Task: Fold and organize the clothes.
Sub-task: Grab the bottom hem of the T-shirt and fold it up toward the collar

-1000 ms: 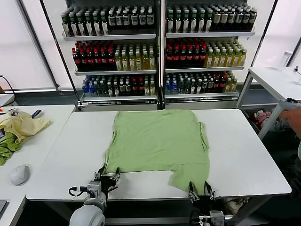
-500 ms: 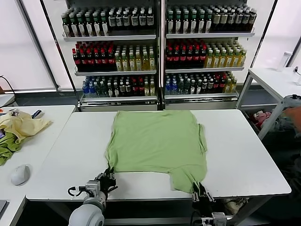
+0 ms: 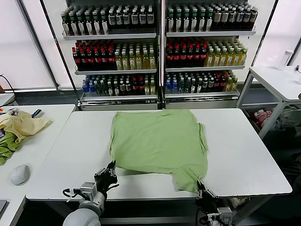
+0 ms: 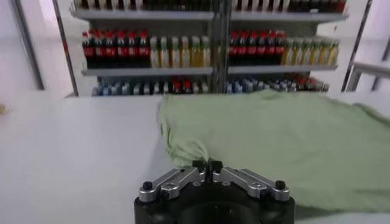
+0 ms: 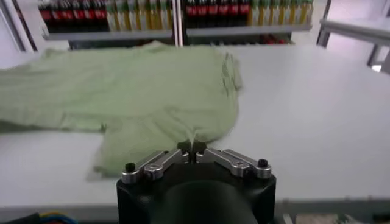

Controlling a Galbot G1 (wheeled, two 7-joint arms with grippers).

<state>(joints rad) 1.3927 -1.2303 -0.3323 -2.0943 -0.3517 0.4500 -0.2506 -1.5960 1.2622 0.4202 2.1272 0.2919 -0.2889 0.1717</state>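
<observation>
The light green shirt (image 3: 157, 141) lies flat on the white table (image 3: 249, 160), plain side up; collar, buttons and logo are hidden. My left gripper (image 3: 109, 173) is shut on the shirt's near left corner, and the left wrist view (image 4: 208, 164) shows the cloth (image 4: 274, 131) bunched between its jaws. My right gripper (image 3: 201, 189) is shut on the near right corner, on the flap that reaches toward the front edge. The right wrist view (image 5: 192, 147) shows the shirt (image 5: 134, 91) pinched there.
Shelves of bottles (image 3: 160, 47) stand behind the table. A side table at the left holds a pale yellow garment (image 3: 21, 125), a darker green cloth (image 3: 7, 148) and a white mouse (image 3: 19, 174). Another white table (image 3: 277, 80) stands at the right.
Both grippers have closed on the shirt's near corners. The near edge has lifted and moved slightly away from the front edge.
</observation>
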